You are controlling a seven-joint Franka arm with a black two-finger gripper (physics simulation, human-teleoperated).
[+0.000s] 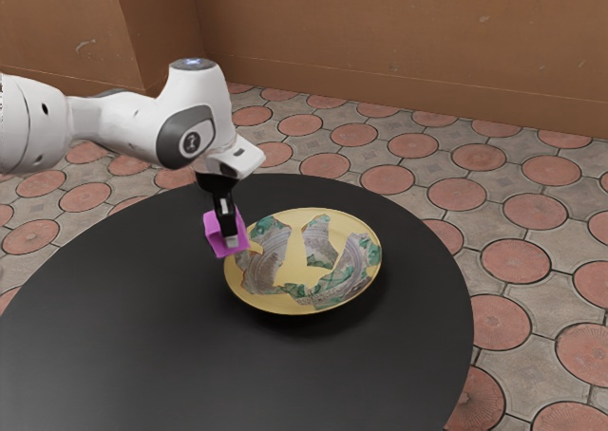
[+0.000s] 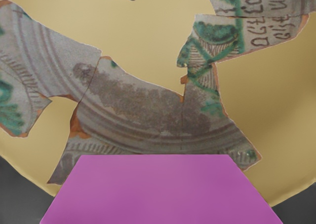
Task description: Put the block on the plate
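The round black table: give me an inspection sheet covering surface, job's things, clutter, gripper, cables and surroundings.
Surface: round black table, no marks seen.
Job's things: magenta block, held by the near rim of the round yellow plate on the exterior view's left; whether they touch, cannot tell. Plate on the table, patterned with grey and green pottery fragments.
Clutter: nothing seen.
Gripper: black two-finger gripper, shut on the block.
Cables: nothing seen.
Surroundings: brown wall, grey floor with reddish discs.

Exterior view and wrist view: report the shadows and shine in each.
Exterior view: a soft dark shadow beneath the plate, a dull grey sheen on the black table; wrist view: the block lit evenly, no strong glare on the plate.
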